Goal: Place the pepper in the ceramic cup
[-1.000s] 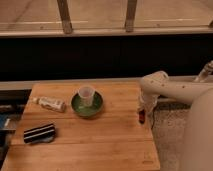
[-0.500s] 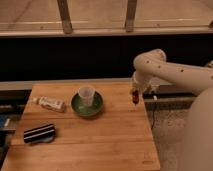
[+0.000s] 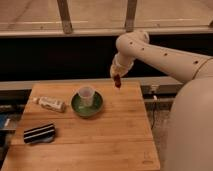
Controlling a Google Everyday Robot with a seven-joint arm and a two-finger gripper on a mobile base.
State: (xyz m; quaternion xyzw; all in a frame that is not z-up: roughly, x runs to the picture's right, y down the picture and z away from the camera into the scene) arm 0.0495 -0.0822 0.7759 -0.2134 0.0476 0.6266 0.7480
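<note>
My gripper (image 3: 116, 76) hangs from the white arm above the far right part of the wooden table (image 3: 120, 135). It is shut on the small dark red pepper (image 3: 117, 81), which dangles below the fingers, well above the table top. The pale whitish-pink ceramic cup (image 3: 86, 95) stands upright inside the round dark green bowl (image 3: 87, 105), to the left of and below the gripper. The pepper is apart from the cup.
A small bottle (image 3: 51, 104) lies on its side at the table's left. A black object with white stripes (image 3: 39, 133) lies near the front left. A dark ledge and window frame run behind the table. The robot's white body (image 3: 192, 130) fills the right.
The gripper with the pepper has risen from the table's right edge and moved left and toward the far side, closer to the cup. Nothing else moved.
</note>
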